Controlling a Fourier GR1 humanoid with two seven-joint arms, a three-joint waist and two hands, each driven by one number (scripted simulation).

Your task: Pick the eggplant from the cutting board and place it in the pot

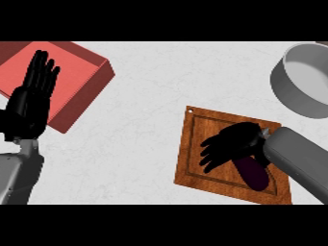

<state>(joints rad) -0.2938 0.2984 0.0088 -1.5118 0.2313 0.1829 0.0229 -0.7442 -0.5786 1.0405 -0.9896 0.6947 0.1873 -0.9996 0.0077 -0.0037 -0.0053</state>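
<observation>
Hovering over the cutting board (209, 139), the right hand (230, 144) has fingers spread, relaxed, just above the eggplant (253, 174), w/ nothing pinched. Eggplant lies on the board's lower right part. Pot (309, 79) sits upper right, well apart. Left hand (31, 93) rests flat, fingers up, over a red tray (88, 72).

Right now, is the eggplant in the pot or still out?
Out. The eggplant lies on the cutting board under the right hand; the pot shows only bare grey inside.
</observation>
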